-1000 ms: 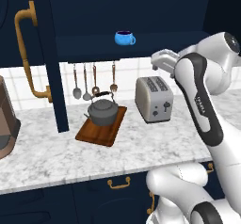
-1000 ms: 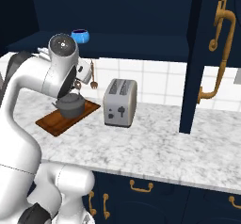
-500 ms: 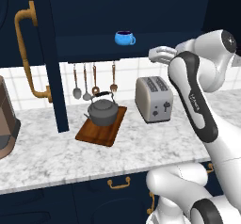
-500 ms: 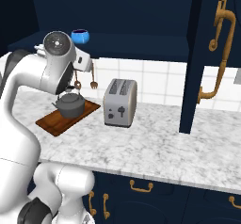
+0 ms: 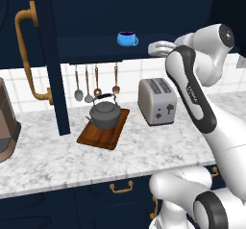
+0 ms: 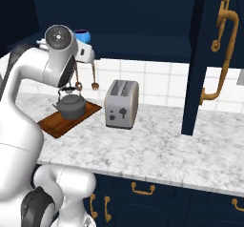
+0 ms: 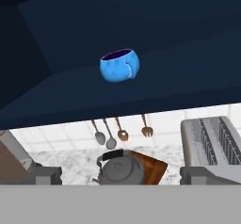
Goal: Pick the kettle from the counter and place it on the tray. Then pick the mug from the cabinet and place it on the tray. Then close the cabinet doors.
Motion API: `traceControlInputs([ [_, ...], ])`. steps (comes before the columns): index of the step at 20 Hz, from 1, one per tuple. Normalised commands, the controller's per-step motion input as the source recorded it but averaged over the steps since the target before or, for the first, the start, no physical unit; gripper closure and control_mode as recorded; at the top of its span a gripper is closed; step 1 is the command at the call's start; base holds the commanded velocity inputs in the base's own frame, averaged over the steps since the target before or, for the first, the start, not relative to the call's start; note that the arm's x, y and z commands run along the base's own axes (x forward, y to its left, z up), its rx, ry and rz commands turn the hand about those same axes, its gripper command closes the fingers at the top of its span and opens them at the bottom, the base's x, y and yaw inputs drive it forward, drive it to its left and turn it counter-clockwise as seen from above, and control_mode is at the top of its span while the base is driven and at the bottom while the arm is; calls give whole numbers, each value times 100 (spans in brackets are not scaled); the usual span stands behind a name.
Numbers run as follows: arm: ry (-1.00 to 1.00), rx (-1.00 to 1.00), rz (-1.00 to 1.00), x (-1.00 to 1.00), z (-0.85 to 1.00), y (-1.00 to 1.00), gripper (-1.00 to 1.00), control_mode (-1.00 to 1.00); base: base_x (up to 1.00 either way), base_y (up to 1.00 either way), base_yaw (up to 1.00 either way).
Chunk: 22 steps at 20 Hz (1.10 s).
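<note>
Upper centre of the left base view: your claw point(image 5: 154, 48) hangs wide open beside the mug point(image 5: 127, 39) on the cabinet shelf point(image 5: 86, 50); kettle point(image 5: 105, 113) sits on the tray point(image 5: 103, 131). A careless advance could knock the mug deeper.

Right base view. A squat dark grey metal kettle point(image 6: 71, 105) with a thin arched handle stands on a flat reddish-brown wooden tray point(image 6: 64, 119), at 9 o'clock on the long white-grey marbled stone table point(image 6: 162, 145). A boxy silver toaster point(image 6: 121, 104) stands just beside the tray, toward 3 o'clock. A small bright blue mug point(image 6: 82, 35) sits on the navy cabinet shelf point(image 6: 143, 42), at 11 o'clock, partly behind the white arm. A tall navy cabinet door point(image 6: 214, 54) with a curved brass handle point(image 6: 220, 49) hangs open at 2 o'clock.
</note>
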Motion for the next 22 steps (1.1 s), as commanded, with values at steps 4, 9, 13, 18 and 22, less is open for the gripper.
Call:
traceControlInputs([
  [4,8,-4,0,65,0,0,-100,-100,0,0,0],
  [9,0,0,9,46,0,0,-100,-100,0,0,0],
  [13,0,-4,11,41,0,0,-100,-100,0,0,0],
  [18,0,-6,10,38,0,0,-100,-100,0,0,0],
  [22,0,-3,8,26,0,2,-100,-100,0,0,0],
])
